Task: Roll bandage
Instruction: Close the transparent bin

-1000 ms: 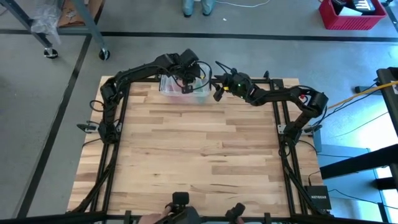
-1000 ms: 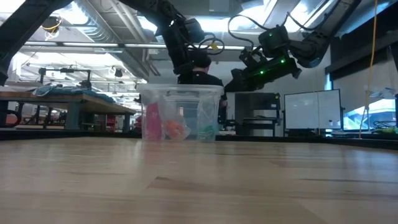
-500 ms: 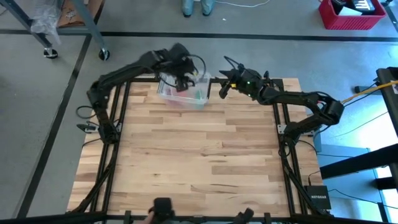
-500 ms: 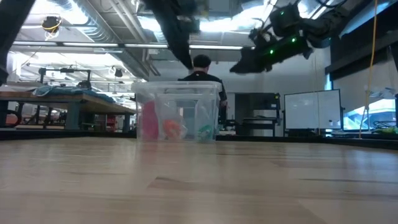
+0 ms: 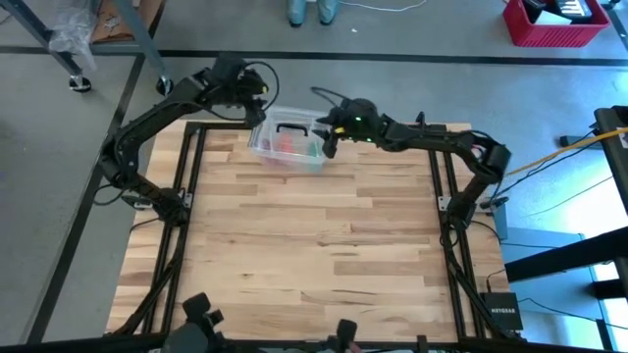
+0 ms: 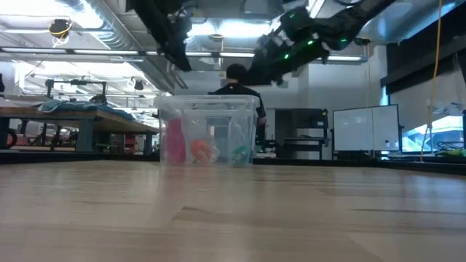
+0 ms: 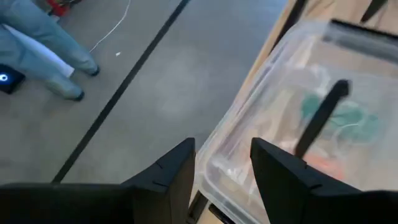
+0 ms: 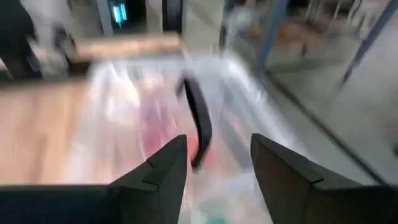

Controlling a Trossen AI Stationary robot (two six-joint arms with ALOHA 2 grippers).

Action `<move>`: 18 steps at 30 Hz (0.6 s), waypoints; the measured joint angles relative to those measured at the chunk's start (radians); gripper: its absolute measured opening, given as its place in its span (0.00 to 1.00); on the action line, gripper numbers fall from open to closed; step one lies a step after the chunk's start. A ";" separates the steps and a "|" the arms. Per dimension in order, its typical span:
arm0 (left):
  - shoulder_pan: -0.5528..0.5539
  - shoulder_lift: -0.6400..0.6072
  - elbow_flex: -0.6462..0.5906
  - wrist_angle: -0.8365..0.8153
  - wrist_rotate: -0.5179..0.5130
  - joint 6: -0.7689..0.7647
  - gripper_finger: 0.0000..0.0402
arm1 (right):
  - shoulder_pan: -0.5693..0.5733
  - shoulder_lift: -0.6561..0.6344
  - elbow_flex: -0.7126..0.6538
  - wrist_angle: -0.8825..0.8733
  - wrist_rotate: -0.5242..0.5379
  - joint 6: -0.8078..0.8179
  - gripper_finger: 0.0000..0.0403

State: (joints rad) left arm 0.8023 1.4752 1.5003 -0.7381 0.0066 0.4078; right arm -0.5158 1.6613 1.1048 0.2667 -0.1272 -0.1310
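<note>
A clear plastic box (image 5: 289,147) with a black handle (image 5: 291,128) on its lid stands on the table near the far edge. Through its walls I see a green bandage (image 6: 240,154), also green bandage (image 7: 339,115), beside pink and orange things. My left gripper (image 5: 253,96) hangs open above and beyond the box's far left corner, over the floor's edge; left gripper (image 7: 222,168) has nothing between its fingers. My right gripper (image 5: 329,137) hovers open above the box's right end, pointing at it; right gripper (image 8: 219,165) is clear of the lid.
The wooden table (image 5: 314,245) stretches bare from the box to its near edge. A person (image 6: 234,84) stands beyond the far edge, behind the box, with legs (image 7: 43,62) on the floor. Black frame rails (image 5: 191,176) run along both table sides.
My left gripper has left the box's lid, risen and swung toward the table's far left corner, rolling as it went. My right gripper has risen and moved left, over the box's right end. The box has shifted slightly to the left and stays on the table.
</note>
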 joint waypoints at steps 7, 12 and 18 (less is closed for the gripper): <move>0.050 -0.001 -0.147 0.036 0.006 -0.034 0.37 | -0.001 0.107 0.116 -0.256 -0.023 -0.103 0.45; 0.060 -0.002 -0.166 0.028 0.006 -0.033 0.36 | -0.019 0.066 0.118 -0.390 -0.023 -0.172 0.45; 0.082 -0.003 -0.166 -0.007 0.006 -0.030 0.36 | -0.080 -0.023 0.116 -0.569 -0.026 -0.262 0.45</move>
State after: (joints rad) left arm 0.8840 1.4727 1.3338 -0.7446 0.0128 0.3775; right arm -0.5957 1.6378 1.2205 -0.3027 -0.1536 -0.3930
